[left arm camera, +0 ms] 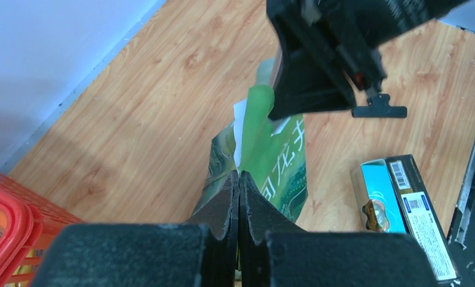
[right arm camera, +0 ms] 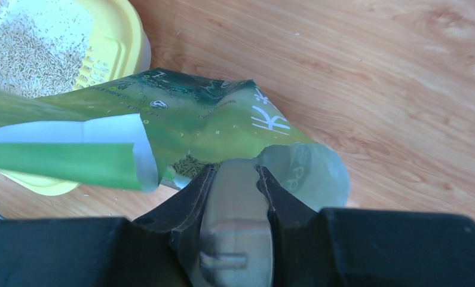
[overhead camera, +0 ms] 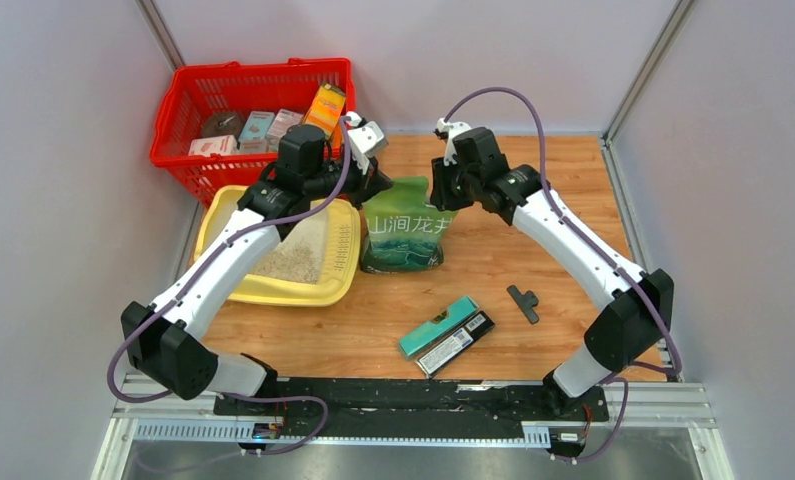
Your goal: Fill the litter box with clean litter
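Right gripper [right arm camera: 235, 174] fills the bottom of its own wrist view. Its fingers are clamped on the handle of a translucent plastic scoop [right arm camera: 309, 170], and the scoop's bowl sits at the open mouth of the green printed foil bag [right arm camera: 211, 116]. You can see a bit of grain inside the mouth, but I can't tell if the scoop has any load in it. Left gripper [left arm camera: 239, 176] is pressed flat together and looks like it's pinching the bag's top lip on the other side, so the two sit close together with the mouth between them.

Key thing for the next move imo: the pale-yellow rectangular plastic litter box [overhead camera: 345, 245] sits just beside the bag on the robot's left. So the scoop has to cross over the bag and past the left gripper to reach it. Left arm stretches across the tray and is the nearer one, but the scoop's in the right. Beige granular clean litter [overhead camera: 298, 260] covers part of the floor and cream shows elsewhere, so I'd call it partly filled. Everything's on the wooden bench [overhead camera: 573, 200].
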